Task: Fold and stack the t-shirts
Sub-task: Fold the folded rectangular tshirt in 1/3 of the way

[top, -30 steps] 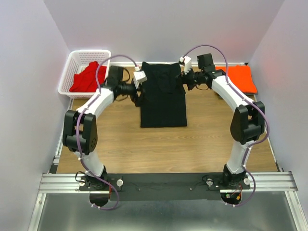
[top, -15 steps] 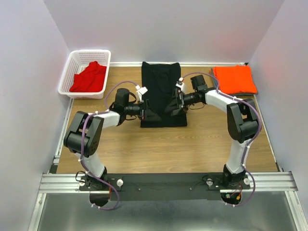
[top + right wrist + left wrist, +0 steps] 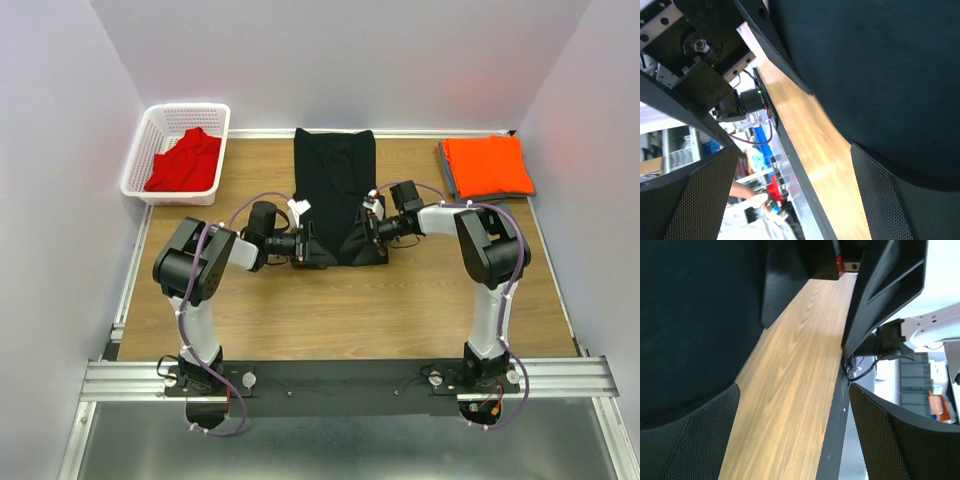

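The black t-shirt [image 3: 335, 190] lies in a long narrow fold at mid-table; it also fills the left of the left wrist view [image 3: 690, 315] and the upper right of the right wrist view [image 3: 880, 65]. My left gripper [image 3: 308, 243] [image 3: 795, 440] sits low at its near left corner, open, with bare wood between the fingers. At the near right corner my right gripper [image 3: 368, 230] [image 3: 790, 195] is open too and holds nothing. The folded orange t-shirt [image 3: 488, 165] rests at the back right. The red t-shirt [image 3: 185, 160] lies crumpled in the basket.
A white mesh basket [image 3: 150, 135] stands at the back left corner. Walls close in the table on three sides. The arms' black base rail [image 3: 340, 375] runs along the near edge.
Both arms have swung from beside the middle of the black t-shirt down to its near corners and dropped low to the table. Both grippers stayed open.
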You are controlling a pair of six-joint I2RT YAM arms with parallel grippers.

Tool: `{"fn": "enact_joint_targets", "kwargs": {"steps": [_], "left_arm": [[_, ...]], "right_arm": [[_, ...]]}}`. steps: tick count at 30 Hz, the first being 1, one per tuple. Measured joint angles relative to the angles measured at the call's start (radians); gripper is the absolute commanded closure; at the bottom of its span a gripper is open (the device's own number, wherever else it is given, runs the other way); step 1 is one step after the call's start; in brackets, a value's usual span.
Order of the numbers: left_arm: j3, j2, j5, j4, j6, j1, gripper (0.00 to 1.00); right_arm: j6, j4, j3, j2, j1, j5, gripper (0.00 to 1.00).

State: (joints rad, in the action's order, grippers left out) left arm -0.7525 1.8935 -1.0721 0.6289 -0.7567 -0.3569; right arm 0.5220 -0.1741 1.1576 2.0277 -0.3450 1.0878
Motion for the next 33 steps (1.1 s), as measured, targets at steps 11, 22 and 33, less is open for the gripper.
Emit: {"fn": "enact_joint_targets", "kwargs": {"steps": [11,22,33], "left_arm": [[0.02,0.048,-0.065,0.042,0.034,0.095,0.02],[0.098,-0.105,-0.068,-0.15,0.211,0.158,0.02],[-0.144,-0.567,0.172,-0.636,0.988,0.13,0.28]], "right_arm": [[-0.062,0.045,-0.062,0.044,0.071,0.122,0.0],[-0.171,-0.111,-0.08,-0.077,0.077,0.122,0.0],[-0.765,-0.432,0.201,-0.295,0.077,-0.342,0.39]]}}
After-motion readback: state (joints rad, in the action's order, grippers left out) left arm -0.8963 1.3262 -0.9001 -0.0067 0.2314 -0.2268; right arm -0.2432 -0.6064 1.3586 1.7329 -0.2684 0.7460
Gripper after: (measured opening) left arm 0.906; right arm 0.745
